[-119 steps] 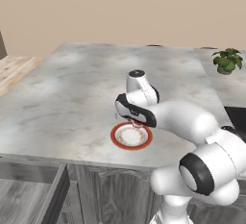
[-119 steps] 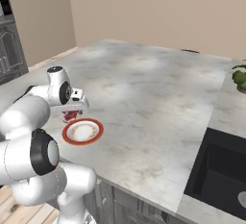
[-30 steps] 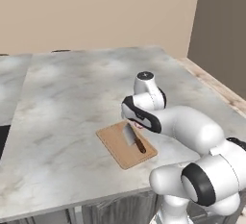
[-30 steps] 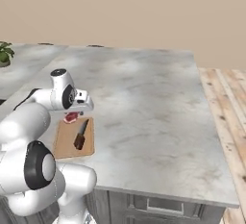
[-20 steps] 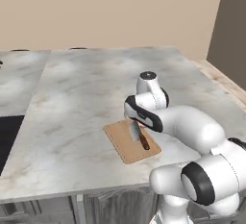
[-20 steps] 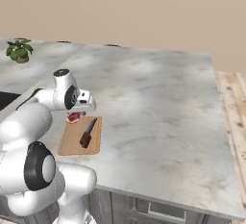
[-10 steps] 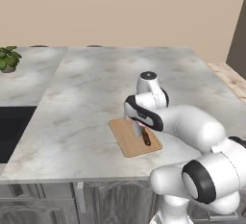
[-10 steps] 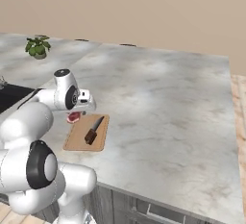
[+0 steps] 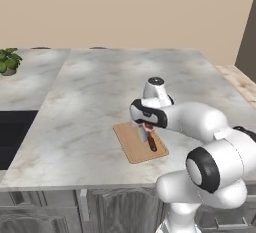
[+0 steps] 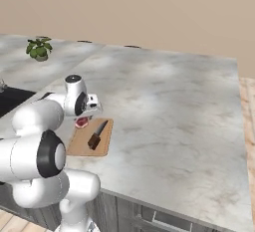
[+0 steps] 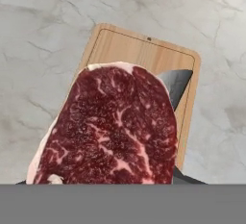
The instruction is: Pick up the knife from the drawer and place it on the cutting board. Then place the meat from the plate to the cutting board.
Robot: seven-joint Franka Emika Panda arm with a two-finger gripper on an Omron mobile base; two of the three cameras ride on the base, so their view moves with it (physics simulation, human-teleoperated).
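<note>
My gripper [image 10: 83,119] pinches the meat [image 11: 108,129] above the cutting board [image 11: 139,55] (knife [image 10: 97,134] at 3 o'clock), ready to lower.

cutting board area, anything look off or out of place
Nothing stands out. The knife lies flat on the cutting board, and the gripper holds the meat just above it.

Tan cutting board [image 9: 134,144] flat; knife [image 10: 97,134] lying on it; red marbled meat [image 11: 110,129] raised above board.
</note>
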